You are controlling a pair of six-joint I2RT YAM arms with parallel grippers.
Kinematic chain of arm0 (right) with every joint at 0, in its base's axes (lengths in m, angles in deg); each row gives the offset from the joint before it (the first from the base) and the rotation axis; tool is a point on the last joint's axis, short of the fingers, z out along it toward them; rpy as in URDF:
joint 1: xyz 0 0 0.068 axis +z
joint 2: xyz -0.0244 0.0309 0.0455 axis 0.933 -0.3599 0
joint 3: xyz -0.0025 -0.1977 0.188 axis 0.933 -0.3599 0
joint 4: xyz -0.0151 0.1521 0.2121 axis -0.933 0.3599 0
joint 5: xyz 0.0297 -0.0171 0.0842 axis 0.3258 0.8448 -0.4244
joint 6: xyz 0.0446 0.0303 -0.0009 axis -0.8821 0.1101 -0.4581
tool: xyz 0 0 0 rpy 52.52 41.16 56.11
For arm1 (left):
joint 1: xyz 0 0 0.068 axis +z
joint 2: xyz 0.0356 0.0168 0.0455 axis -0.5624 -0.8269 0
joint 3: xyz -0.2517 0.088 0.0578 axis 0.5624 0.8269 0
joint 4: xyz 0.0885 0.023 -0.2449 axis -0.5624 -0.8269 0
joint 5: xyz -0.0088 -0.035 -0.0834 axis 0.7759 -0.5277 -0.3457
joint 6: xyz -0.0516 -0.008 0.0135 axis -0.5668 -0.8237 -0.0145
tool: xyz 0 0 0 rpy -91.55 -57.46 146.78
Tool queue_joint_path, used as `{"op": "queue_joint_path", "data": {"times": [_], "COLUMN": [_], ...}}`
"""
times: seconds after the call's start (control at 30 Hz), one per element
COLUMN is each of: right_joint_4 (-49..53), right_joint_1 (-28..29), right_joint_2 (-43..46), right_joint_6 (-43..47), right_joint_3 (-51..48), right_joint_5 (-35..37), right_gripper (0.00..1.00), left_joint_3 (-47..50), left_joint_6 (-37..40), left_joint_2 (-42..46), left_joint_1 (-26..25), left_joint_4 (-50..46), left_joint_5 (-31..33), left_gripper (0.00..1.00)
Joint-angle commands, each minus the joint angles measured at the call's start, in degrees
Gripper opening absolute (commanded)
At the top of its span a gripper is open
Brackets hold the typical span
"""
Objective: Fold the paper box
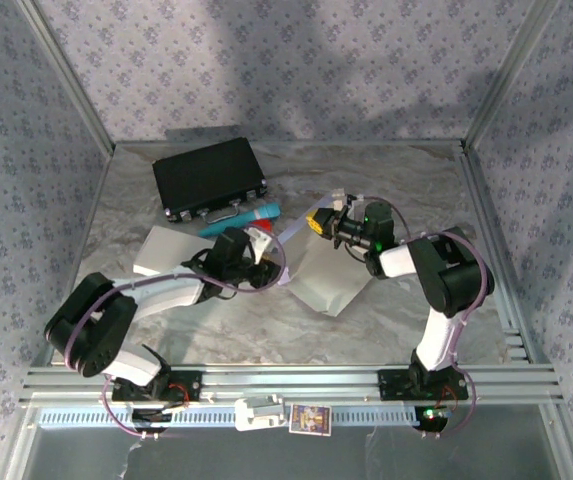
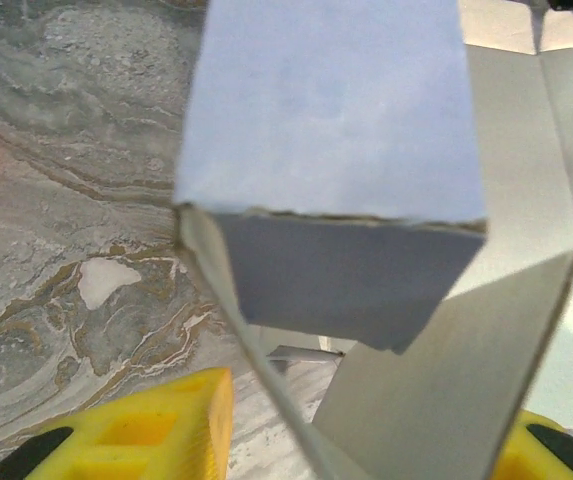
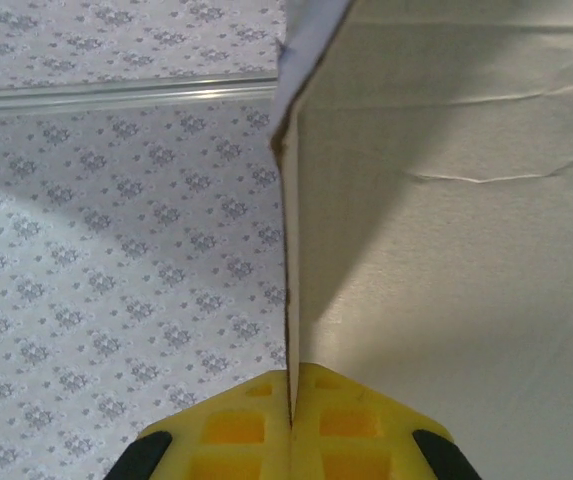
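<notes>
The paper box (image 1: 332, 282) is a pale grey sheet, partly folded, lying mid-table between my two arms. My left gripper (image 1: 263, 250) reaches it from the left. In the left wrist view, its yellow fingers (image 2: 181, 420) stand apart around a raised lavender flap (image 2: 326, 120) and a slanted grey panel; the left finger does not touch the paper. My right gripper (image 1: 318, 222) comes in from the right, held level. In the right wrist view its jaws (image 3: 291, 385) are shut on the thin edge of an upright panel of the box (image 3: 446, 250).
A black case (image 1: 209, 177) lies at the back left, with a teal tube and a red object (image 1: 241, 217) in front of it. A white sheet (image 1: 161, 250) rests just beyond my left forearm. Patterned walls enclose the marbled table, and metal rails (image 1: 286, 380) run along its near edge.
</notes>
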Motion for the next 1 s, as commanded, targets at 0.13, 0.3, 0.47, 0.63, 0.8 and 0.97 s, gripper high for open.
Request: {"op": "queue_joint_path", "data": {"times": [0.13,0.3,0.47,0.63,0.8,0.97], "right_joint_4": [-0.6,-0.7,-0.9,1.4,3.9,5.3], "right_joint_1": [1.3,1.6,2.1,2.9,4.5,5.7], "right_joint_2": [0.2,1.0,1.9,3.7,5.4,6.3], "right_joint_6": [-1.8,-2.0,-2.6,-2.6,-2.7,-3.7], "right_joint_3": [-1.3,-2.4,-3.8,-4.5,-4.4,-4.8], "right_joint_5": [3.9,5.3,7.7,10.4,13.1,15.3], "right_gripper": [0.00,0.00,0.00,0.00,0.00,0.00], "left_joint_3": [-4.1,-4.5,-5.3,-7.2,-10.0,-13.7], "left_joint_6": [-4.6,-7.4,-9.5,-11.7,-15.6,-17.9], "left_joint_2": [-2.1,-3.3,-4.2,-5.6,-7.3,-9.9], "left_joint_1": [-2.6,-3.4,-4.7,-5.8,-7.0,-8.7], "left_joint_4": [-2.0,-1.1,-1.8,-3.8,-8.2,-12.1], "left_joint_5": [10.6,13.1,16.1,19.0,24.8,30.1], "left_gripper": [0.40,0.39,0.35,0.29,0.26,0.23]}}
